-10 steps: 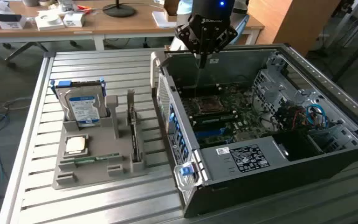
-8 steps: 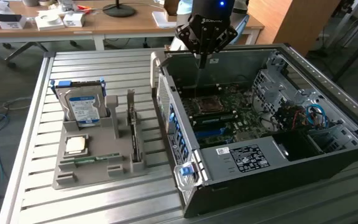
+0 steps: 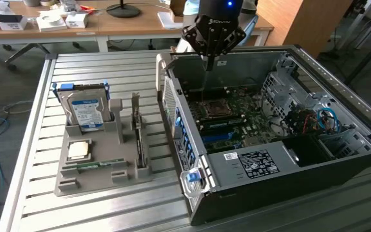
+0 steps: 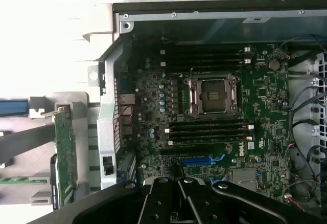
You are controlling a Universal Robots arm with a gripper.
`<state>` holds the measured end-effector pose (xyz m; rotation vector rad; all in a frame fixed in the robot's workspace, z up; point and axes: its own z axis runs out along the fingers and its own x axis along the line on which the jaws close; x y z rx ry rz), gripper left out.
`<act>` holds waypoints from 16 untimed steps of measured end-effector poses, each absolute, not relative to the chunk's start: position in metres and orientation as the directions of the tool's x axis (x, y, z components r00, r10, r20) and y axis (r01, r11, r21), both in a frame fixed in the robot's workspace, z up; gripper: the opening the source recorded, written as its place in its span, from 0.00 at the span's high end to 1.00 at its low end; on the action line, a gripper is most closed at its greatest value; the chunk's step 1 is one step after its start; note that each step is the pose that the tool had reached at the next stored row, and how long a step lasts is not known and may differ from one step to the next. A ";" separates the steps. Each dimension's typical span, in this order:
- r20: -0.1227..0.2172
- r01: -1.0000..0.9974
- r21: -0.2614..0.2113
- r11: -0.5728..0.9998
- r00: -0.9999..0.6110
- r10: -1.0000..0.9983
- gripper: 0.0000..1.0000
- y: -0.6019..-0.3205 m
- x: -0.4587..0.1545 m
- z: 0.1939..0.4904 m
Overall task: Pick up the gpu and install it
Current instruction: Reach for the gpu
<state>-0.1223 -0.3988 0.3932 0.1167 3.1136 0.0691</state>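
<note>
The slatted metal table bears an open computer case. The gripper hangs above the case's motherboard, fingers pressed together on nothing. Beside the case, on the exterior view's left, a grey holder tray carries the gpu on edge, untouched.

Black arm, blue light, angular black tool

The arm hangs still, wrist directed straight down. Its black pincer is closed, the two fingers meeting in one narrow tip.
</note>
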 end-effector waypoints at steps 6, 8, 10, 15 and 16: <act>-0.023 0.074 0.045 0.996 -0.997 0.075 0.89 -0.399 -0.127 0.393; -0.023 0.074 0.045 0.996 -0.997 0.075 0.89 -0.399 -0.130 0.393; -0.023 0.074 0.045 0.996 -0.997 0.075 0.89 -0.399 -0.132 0.393; -0.023 0.074 0.045 0.996 -0.997 0.075 0.89 -0.399 -0.138 0.393; -0.023 0.074 0.045 0.996 -0.997 0.075 0.89 -0.399 -0.139 0.393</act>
